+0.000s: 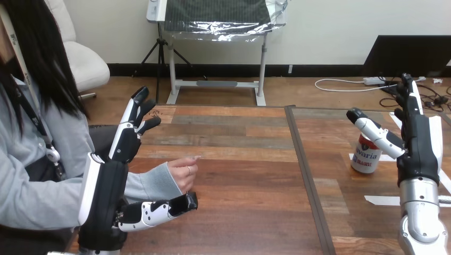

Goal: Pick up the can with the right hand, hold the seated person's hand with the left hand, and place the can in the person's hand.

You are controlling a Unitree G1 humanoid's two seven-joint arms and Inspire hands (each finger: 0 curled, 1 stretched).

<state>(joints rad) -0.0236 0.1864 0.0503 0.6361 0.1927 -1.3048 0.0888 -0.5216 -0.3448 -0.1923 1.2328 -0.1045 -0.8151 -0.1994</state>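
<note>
The can (366, 157) stands upright on the wooden table (239, 223), out toward 3 o'clock from the table's middle, with strips of white tape (384, 200) on the wood beside it. The right hand (420, 149) is at the can's 3 o'clock, just beside it, fingers straight and pointing to 12 o'clock. Its thumb is spread wide toward 10 o'clock and crosses the can's top; I cannot tell whether it touches. The left hand (109, 194) is at 8 o'clock, also spread, fingers straight toward 12 o'clock and thumb stretched toward 3 o'clock. The person's hand (183, 172) reaches in from 9 o'clock and lies in the gap between them, just above the thumb, loosely curled and holding nothing.
</note>
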